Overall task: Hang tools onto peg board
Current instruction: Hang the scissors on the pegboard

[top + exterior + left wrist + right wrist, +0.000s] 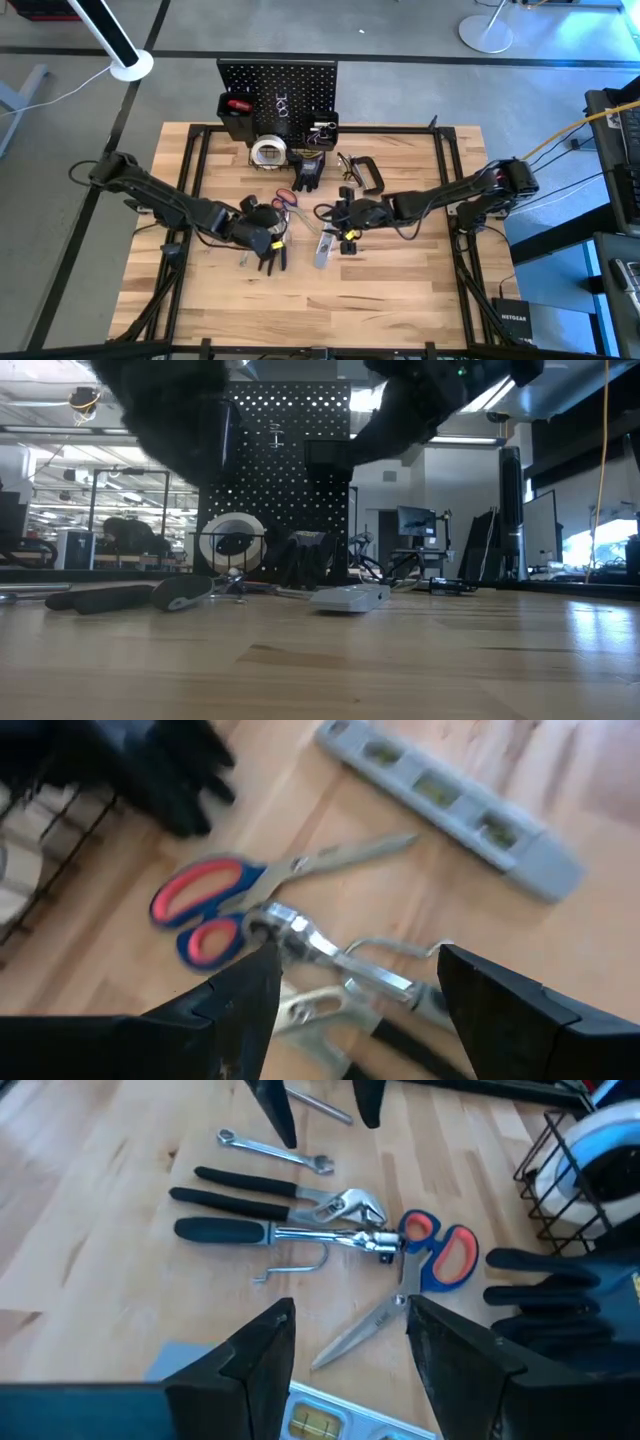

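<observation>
A pale wooden desk (400, 290) stands on a grey floor, with an open workshop of monitors and ceiling lights behind it. At the desk's far edge the black peg board (278, 95) stands upright, with a tape roll (268, 152) in a wire basket at its foot.

The left gripper (268, 243) hovers with its fingers spread and empty, just above a ratchet wrench (290, 1233) and pliers (270, 1192). The red-and-blue scissors (250, 890) lie flat just beyond it, handles toward the peg board and blades pointing toward the level bar (450, 805).

The right gripper (340, 215) is also spread and empty, near the level bar's far end. The silver level bar lies flat between the two grippers, its long axis running roughly front to back on the desk.
</observation>
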